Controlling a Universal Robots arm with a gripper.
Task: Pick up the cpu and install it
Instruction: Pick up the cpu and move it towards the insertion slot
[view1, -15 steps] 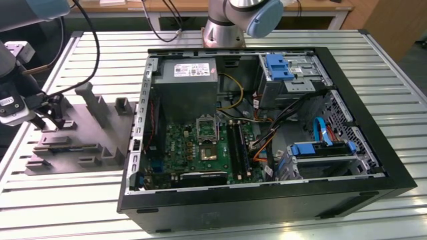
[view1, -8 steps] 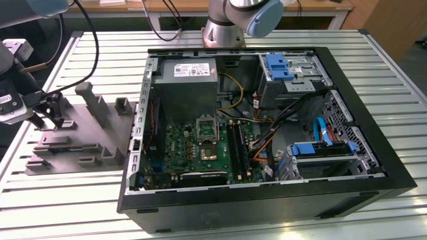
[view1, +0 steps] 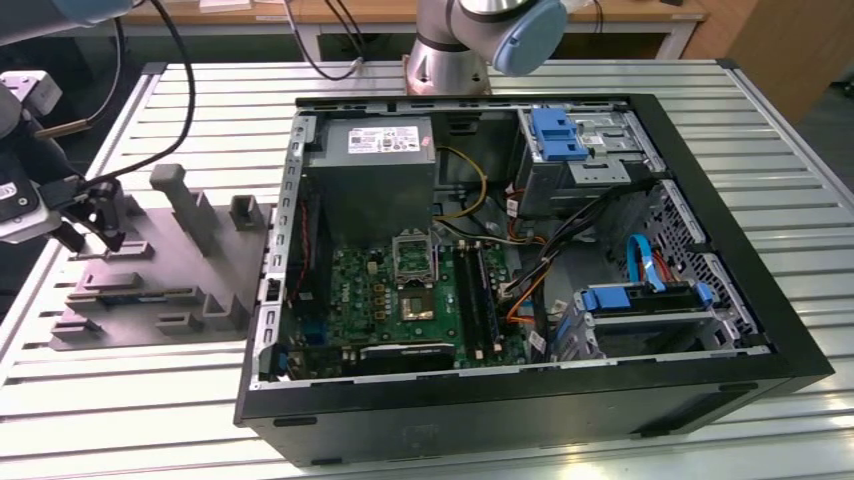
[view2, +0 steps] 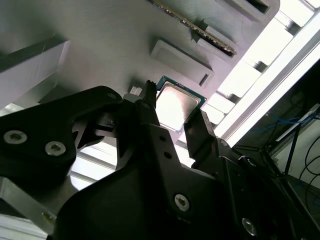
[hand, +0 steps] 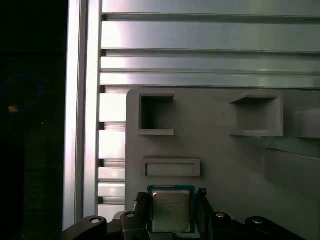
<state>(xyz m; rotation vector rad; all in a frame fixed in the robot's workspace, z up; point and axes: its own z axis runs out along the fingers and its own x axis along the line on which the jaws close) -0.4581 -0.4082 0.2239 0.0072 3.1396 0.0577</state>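
From here I see the gripper over the grey moulded tray, at the tray's side away from the open computer case. In the first wrist view, its fingers look clamped on two opposite edges of the cpu, which lies squarely between them. I can't tell whether the chip has left the tray, and its near edge is just in view.

Gripper over grey tray, exterior view's left, open computer case beside it, slatted table
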